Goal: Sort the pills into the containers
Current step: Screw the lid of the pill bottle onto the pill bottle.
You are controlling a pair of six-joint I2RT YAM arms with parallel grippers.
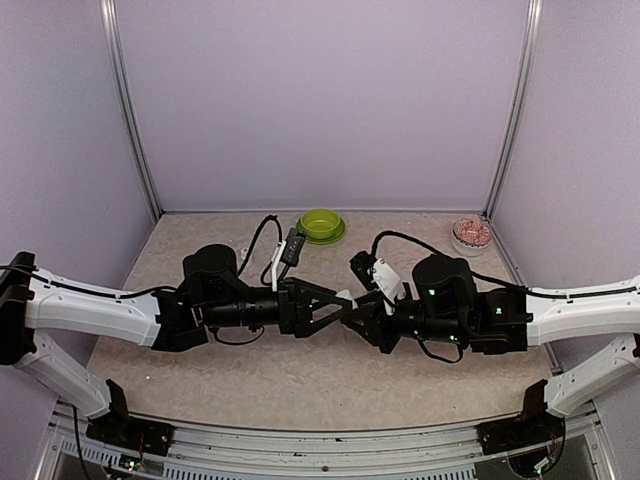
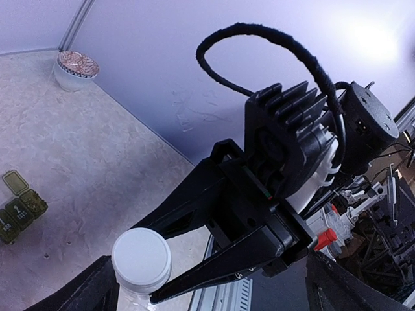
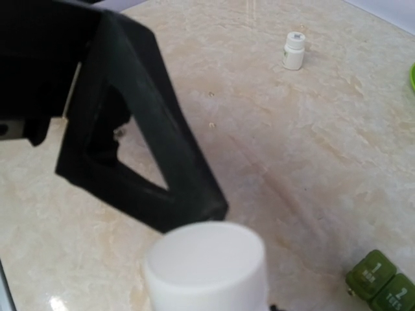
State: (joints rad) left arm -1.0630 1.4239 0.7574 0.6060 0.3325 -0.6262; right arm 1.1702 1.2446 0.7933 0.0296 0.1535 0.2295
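Observation:
My right gripper (image 1: 356, 306) is shut on a small white bottle (image 1: 345, 297), held above the middle of the table. In the left wrist view its black fingers (image 2: 227, 259) clasp the bottle below the round white cap (image 2: 141, 256). My left gripper (image 1: 338, 304) stands open, its fingers on either side of the bottle's cap without touching it. The dark green pill box (image 2: 16, 207) lies on the table with one end lid raised; its numbered lids (image 3: 382, 278) show in the right wrist view. Two tiny specks (image 3: 211, 94) on the table are too small to tell as pills.
A second small white bottle (image 3: 294, 50) stands upright on the table. A lime green bowl (image 1: 322, 225) sits at the back centre. A white cup of pinkish bits (image 1: 471, 233) is at the back right corner. Walls close in three sides.

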